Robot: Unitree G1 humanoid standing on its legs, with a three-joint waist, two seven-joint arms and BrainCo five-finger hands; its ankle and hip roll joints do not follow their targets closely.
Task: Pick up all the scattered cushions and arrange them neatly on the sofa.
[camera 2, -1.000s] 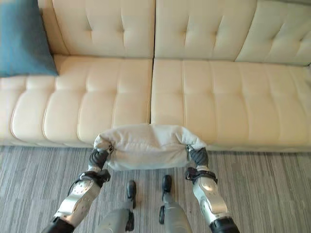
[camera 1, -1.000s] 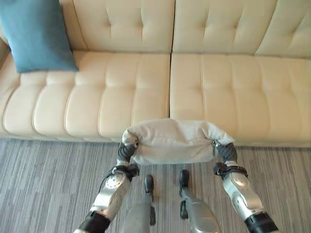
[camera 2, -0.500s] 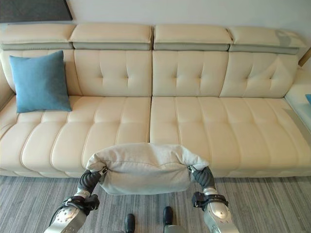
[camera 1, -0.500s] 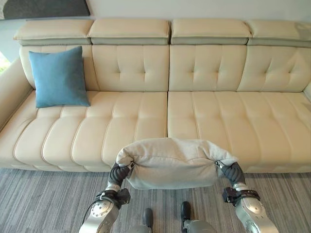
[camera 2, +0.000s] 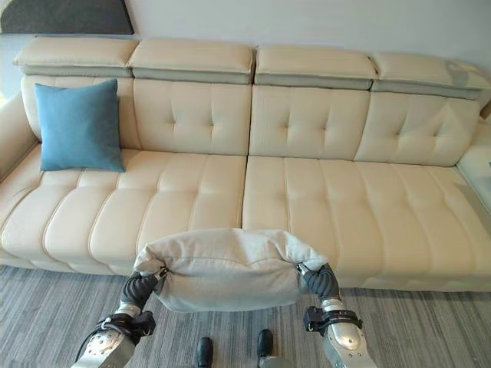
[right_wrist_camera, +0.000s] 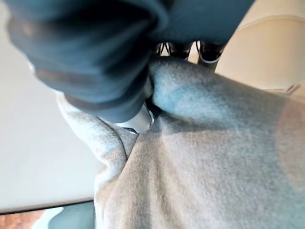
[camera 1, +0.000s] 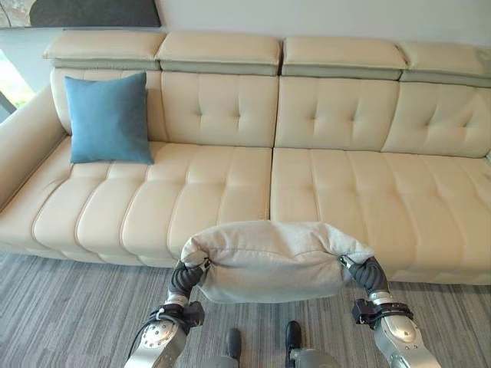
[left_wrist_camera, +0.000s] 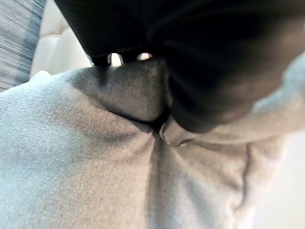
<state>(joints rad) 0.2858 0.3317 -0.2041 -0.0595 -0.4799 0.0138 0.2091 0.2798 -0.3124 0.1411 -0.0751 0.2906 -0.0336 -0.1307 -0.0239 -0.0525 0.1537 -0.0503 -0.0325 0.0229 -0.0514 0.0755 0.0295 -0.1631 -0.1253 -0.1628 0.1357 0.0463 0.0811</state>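
Standing along the far wall, a cream sofa (camera 1: 322,192) spans the room, with two long tufted seats, four tufted back panels and four flat headrests on top; one arm slopes down at its left end. Grey striped carpet (camera 1: 61,307) covers the floor in front of it, and a dark panel (camera 2: 65,15) hangs on the pale wall above the left end.

Two cushions can be counted. One blue cushion (camera 1: 107,117) stands upright on the left seat, leaning against the leftmost back panel. One grey cushion (camera 1: 272,259) is up off the carpet, held level in front of the seat edge, about where the two seats meet, between both hands.

Left hand (camera 1: 186,274) grips the grey cushion's left end and right hand (camera 1: 367,272) its right end; the fabric bunches and folds over each dark cover. In the wrist views the cloth creases deeply where each hand (left_wrist_camera: 190,95) presses in, so both are clenched on the cushion, the right one (right_wrist_camera: 109,90) likewise
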